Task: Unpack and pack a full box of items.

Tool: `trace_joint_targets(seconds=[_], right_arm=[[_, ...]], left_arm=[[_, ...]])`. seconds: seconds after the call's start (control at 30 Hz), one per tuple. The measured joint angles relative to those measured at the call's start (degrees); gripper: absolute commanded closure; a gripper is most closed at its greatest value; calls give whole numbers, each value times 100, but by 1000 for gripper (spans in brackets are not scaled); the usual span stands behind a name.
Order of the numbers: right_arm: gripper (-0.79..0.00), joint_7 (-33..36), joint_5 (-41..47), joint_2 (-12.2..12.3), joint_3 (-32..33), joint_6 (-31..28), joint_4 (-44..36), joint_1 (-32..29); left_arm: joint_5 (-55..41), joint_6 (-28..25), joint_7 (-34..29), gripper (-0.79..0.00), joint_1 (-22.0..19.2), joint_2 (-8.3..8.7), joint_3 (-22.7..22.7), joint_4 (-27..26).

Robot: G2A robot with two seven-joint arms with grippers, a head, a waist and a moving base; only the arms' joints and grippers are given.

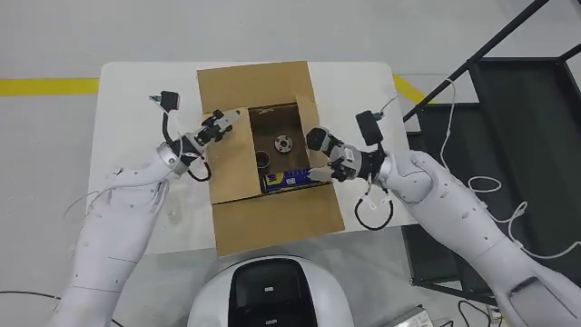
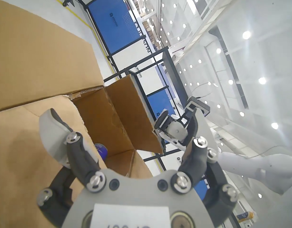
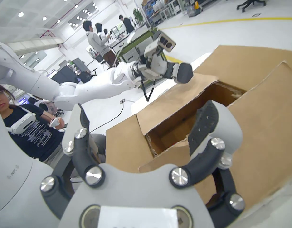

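Observation:
An open cardboard box (image 1: 254,86) sits on the white table (image 1: 136,145) with its flaps spread. Inside lie a small round roll (image 1: 283,143), a dark round item (image 1: 262,158) and a blue packet (image 1: 289,178). My left gripper (image 1: 224,123) hovers open at the box's left rim, over the left flap (image 2: 22,143), with nothing between its fingers (image 2: 55,129); a bit of a blue item (image 2: 101,149) peeks from the box. My right gripper (image 1: 320,143) is open at the right rim, one finger (image 3: 205,124) over the opening, straddling the box (image 3: 255,72) edge.
A black metal rack (image 1: 517,100) stands just right of the table, with cables (image 1: 472,182) trailing near the right arm. Bare table shows left of the box. A yellow floor line (image 1: 45,85) runs behind.

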Motion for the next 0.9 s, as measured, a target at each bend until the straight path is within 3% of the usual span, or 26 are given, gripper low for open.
trace_joint_targets(seconds=[0.23, 0.6, 0.77, 0.9], right_arm=[[-785, 474, 59, -260, -958, 0, 882, 885], [-785, 651, -327, -564, -1533, 0, 1613, 1554], [-785, 174, -573, -586, -1429, 0, 1506, 1613], [-785, -297, -792, -436, -1187, 0, 1180, 1433]], left_arm=[[-100, 27, -161, -785, 270, 103, -412, -284], [-413, -52, -245, -785, 636, 192, -791, -549], [-960, -86, -178, -785, 799, 223, -1058, -565], [-1347, -175, -136, -785, 911, 259, -1361, -503]])
